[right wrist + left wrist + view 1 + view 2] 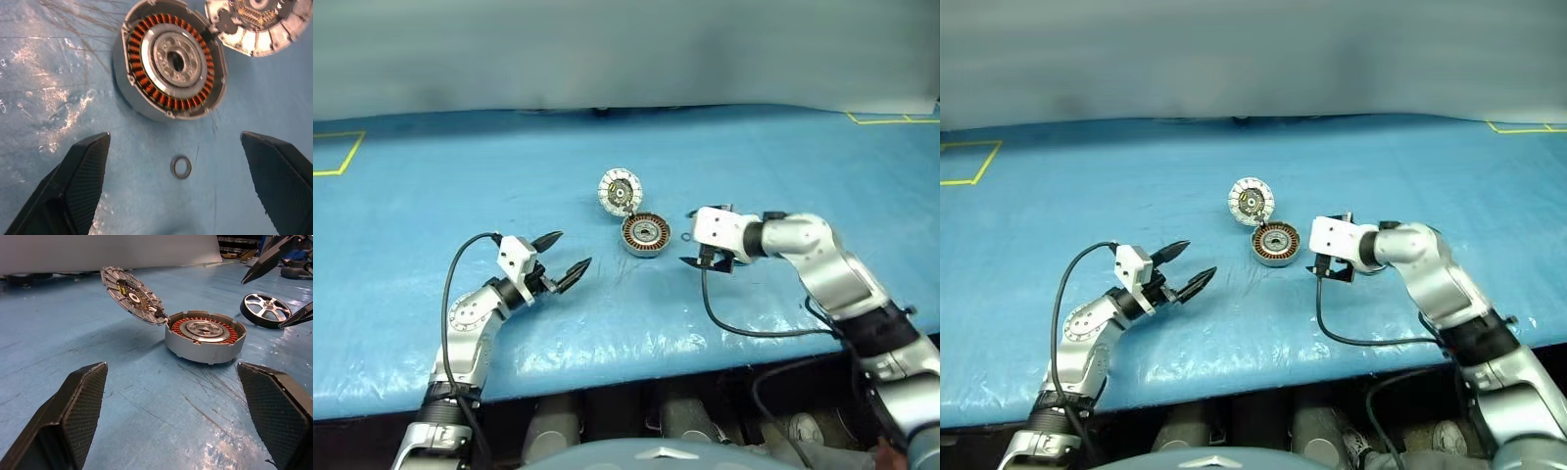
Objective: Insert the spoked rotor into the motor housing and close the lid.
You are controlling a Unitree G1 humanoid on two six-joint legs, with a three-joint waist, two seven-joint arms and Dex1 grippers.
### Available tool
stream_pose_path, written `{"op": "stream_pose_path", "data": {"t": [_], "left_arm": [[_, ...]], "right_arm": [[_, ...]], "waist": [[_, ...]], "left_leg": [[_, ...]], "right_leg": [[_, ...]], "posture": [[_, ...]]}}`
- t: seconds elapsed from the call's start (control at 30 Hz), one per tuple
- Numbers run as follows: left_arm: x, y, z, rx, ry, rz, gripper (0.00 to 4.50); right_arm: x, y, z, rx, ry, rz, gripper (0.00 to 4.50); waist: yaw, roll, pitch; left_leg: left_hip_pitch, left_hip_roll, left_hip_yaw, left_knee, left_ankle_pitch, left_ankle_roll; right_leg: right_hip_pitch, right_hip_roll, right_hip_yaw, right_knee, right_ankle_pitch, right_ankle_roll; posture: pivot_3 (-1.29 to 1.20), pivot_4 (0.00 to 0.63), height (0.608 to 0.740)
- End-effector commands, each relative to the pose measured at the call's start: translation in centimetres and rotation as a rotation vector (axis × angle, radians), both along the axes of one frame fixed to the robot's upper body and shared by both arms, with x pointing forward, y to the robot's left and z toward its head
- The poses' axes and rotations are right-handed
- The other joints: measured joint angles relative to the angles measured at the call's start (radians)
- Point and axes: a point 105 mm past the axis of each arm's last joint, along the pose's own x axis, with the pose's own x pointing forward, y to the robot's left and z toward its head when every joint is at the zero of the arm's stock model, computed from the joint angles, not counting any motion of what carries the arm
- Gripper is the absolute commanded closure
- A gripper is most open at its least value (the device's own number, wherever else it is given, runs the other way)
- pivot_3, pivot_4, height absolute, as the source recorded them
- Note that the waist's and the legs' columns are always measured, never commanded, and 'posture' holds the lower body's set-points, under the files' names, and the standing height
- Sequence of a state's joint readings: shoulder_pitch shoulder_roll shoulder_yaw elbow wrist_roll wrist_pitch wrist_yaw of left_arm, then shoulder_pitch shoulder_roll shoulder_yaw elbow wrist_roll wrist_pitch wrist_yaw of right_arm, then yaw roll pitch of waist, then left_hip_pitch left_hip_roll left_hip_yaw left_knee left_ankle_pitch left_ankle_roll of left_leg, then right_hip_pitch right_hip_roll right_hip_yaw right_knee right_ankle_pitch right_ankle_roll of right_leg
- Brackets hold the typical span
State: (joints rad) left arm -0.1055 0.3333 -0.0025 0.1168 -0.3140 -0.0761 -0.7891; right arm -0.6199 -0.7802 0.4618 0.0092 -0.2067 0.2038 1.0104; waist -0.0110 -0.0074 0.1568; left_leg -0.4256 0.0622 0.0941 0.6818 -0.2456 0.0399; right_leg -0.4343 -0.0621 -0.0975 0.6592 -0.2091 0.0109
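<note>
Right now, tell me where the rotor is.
In the left wrist view the rotor lies flat on the blue table, just beyond the open housing, under the right gripper.

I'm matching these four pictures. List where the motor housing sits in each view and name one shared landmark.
Left eye view: motor housing mid-table, just nearer than its lid.
Right eye view: it sits mid-table, near the picture's centre.
Left wrist view: it lies in the middle distance.
Right wrist view: it lies beyond a small ring.
Shared landmark: the lid, hinged open beside it.
</note>
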Motion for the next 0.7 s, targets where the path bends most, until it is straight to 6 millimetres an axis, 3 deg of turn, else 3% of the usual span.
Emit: {"op": "stream_pose_path", "data": {"t": [0.03, 0.3, 0.7], "left_arm": [[0.2, -0.4, 1.2, 0.002, -0.051, -0.019, 0.0], [-0.8, -1.0, 0.8, -0.024, -0.045, -0.007, 0.0], [-1.4, -0.8, 0.2, -0.023, -0.021, 0.011, 0.0]], "right_arm": [[0.2, 1.0, -0.8, -0.206, 0.006, 0.151, 0.04], [2.4, 2.8, -1.2, -0.353, -0.023, 0.253, 0.04], [2.1, 3.9, -0.2, -0.372, -0.048, 0.318, 0.04]], "waist": [[0.002, 0.0, 0.0], [0.002, 0.0, 0.0], [0.0, 0.0, 0.0]], "left_leg": [[0.0, 0.0, 0.0, 0.0, 0.0, 0.0], [-0.005, 0.0, 0.006, 0.001, 0.0, -0.001], [-0.003, 0.0, 0.007, 0.001, 0.0, -0.001]], "right_leg": [[0.0, 0.0, 0.0, 0.0, 0.001, 0.001], [-0.005, -0.001, 0.003, 0.0, 0.003, 0.004], [-0.005, 0.0, 0.003, 0.002, 0.004, 0.003]], "posture": [[0.0, 0.15, 0.74], [0.0, 0.15, 0.74], [0.0, 0.15, 0.74]]}}
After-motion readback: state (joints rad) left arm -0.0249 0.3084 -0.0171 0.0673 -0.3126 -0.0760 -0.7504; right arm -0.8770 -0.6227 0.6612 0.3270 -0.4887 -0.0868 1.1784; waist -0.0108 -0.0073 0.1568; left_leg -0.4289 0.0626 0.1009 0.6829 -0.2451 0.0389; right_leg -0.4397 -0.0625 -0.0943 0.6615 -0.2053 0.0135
